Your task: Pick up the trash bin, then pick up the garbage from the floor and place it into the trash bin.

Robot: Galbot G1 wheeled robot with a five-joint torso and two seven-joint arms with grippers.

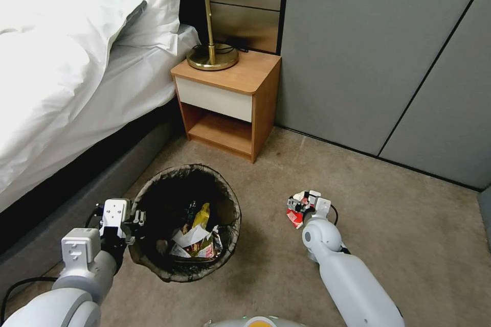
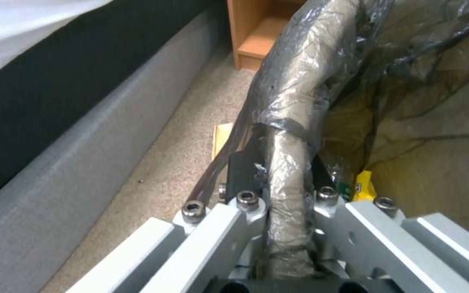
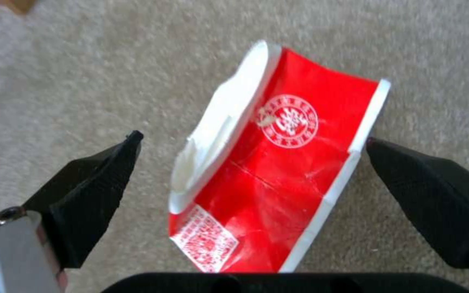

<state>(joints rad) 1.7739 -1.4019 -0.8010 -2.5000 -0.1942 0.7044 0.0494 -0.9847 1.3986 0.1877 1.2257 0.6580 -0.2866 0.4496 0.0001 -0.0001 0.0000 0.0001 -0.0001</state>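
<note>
The trash bin [image 1: 228, 190], round and lined with a dark bag, is held up off the carpet beside the bed. Garbage lies inside it: a yellow wrapper [image 1: 203, 214] and white paper [image 1: 192, 237]. My left gripper [image 1: 134, 222] is shut on the bin's near-left rim. The left wrist view shows the bag-covered rim [image 2: 291, 118] pinched in that gripper [image 2: 283, 179], with the yellow wrapper [image 2: 364, 187] below. My right gripper [image 1: 307, 203] is low over a red-white carton [image 1: 295, 216] lying on the carpet right of the bin. In the right wrist view that gripper [image 3: 253, 140] is open, its fingertips either side of the carton [image 3: 278, 175].
A wooden bedside table [image 1: 227, 104] with a brass lamp [image 1: 212, 56] stands behind the bin. The white bed [image 1: 61, 61] and its grey base [image 1: 76, 199] run along the left. Grey wall panels [image 1: 383, 51] close the back. Bare carpet [image 1: 399, 214] extends to the right.
</note>
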